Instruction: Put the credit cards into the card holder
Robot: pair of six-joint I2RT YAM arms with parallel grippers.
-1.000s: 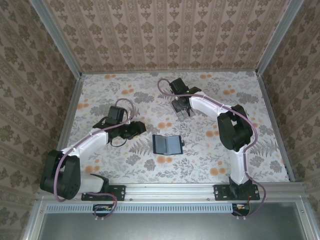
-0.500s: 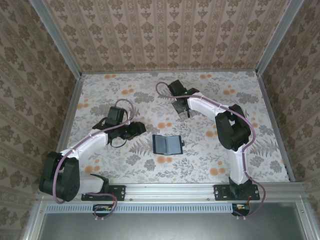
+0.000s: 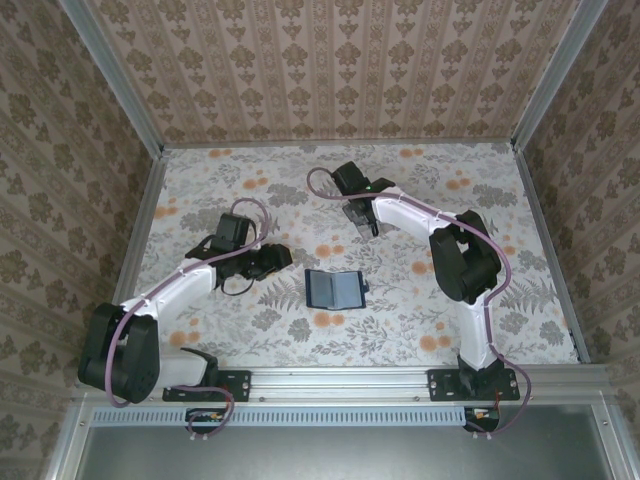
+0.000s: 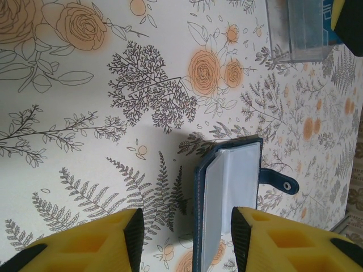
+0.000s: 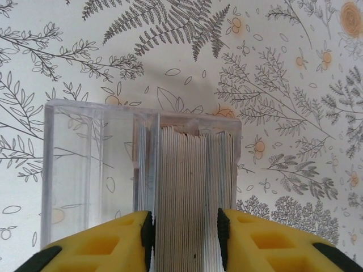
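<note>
- The right gripper (image 5: 184, 218) was placed over a clear rack (image 5: 85, 164), with one yellow finger on each side of the credit cards (image 5: 193, 181). The pads were seen right at the stack's outer faces, but whether the stack was pinched or only straddled could not be told.
- The credit cards were stood on edge as a tight pack in one rack slot, directly ahead of and between the right fingers. This upright stowing was judged to leave the top edges exposed for a grab from above.
- The left gripper (image 4: 186, 218) was held partly open, with nothing gripped.
- The card holder (image 4: 227, 192) was laid open on the tablecloth (image 4: 85, 113), just ahead of the left fingertips and partly between them, nearer one finger than the other. It was well apart from the right gripper.
- The left gripper was judged to be parked low by the holder so that it could be steadied or kept open for loading.
- Materials:
  - Cards: thin, stiff, pale at the edges.
  - Rack: hard, glossy, see-through, straight-walled.
  - Holder: dark navy with a stitched, soft-looking cover and a frosted inner sleeve.
  - Strap tab (image 4: 278, 180): rounded, with a small snap, pointed away from the left fingers.
  - Tablecloth: flat and matte, with a floral print.
</note>
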